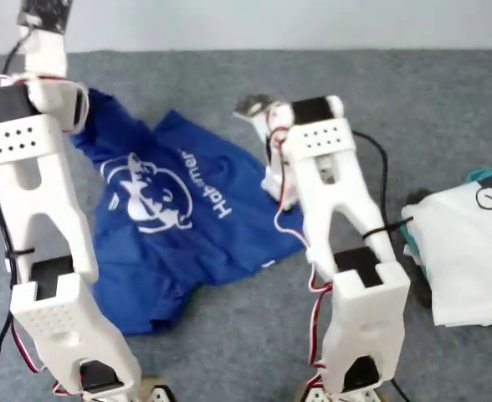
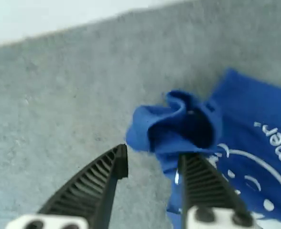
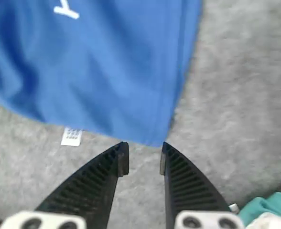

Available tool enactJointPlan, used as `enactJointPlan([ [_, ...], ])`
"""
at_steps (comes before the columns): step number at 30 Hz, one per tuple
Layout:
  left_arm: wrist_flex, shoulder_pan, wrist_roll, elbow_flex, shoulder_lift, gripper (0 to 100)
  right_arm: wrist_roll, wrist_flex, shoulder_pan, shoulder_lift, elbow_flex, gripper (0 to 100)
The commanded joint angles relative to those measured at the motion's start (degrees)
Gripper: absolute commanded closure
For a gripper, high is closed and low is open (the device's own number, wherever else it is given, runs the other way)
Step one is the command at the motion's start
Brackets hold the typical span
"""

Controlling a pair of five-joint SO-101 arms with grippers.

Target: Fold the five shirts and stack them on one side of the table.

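Black ribbed fingers (image 2: pixel 107 176) bare, crumpled blue cotton shirt with white print (image 1: pixel 187 226) not yet gripped

My left hand (image 2: pixel 152 160) hangs open just above the shirt's bunched sleeve (image 2: pixel 178 124), holding nothing. My right hand (image 3: pixel 143 153) is parted only a little, empty too, its tips just short of the lower hem corner, near a small white tag (image 3: pixel 71 136). The shirt lies spread but rumpled on the grey carpeted bench (image 1: pixel 229 335), well apart from the folded stack of white and teal shirts (image 1: pixel 468 251) at one side. My worry: the sleeve is doubled over, so a pinch there could catch two layers and drag the fold crooked. My narrow right gap may skid off the thin hem, or snag carpet pile instead of cloth, and uneven lifts would twist the shirt
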Motion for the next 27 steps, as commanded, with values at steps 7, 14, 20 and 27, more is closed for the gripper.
enactJointPlan([
  [7,-15.2,-1.1,13.6,8.8,-1.0,73,0.4,2.5,-2.2,-2.1,2.0,87.6],
  [14,-19.9,-1.8,19.7,5.8,-0.6,73,0.3,2.3,-2.9,-2.2,6.8,87.7],
  [20,-14.0,-0.3,20.0,4.8,-1.1,77,0.3,2.3,-7.7,-5.9,8.1,87.7],
  [27,10.6,-1.8,19.4,-8.1,-1.0,73,0.4,2.3,-8.0,-15.9,14.2,87.7],
])
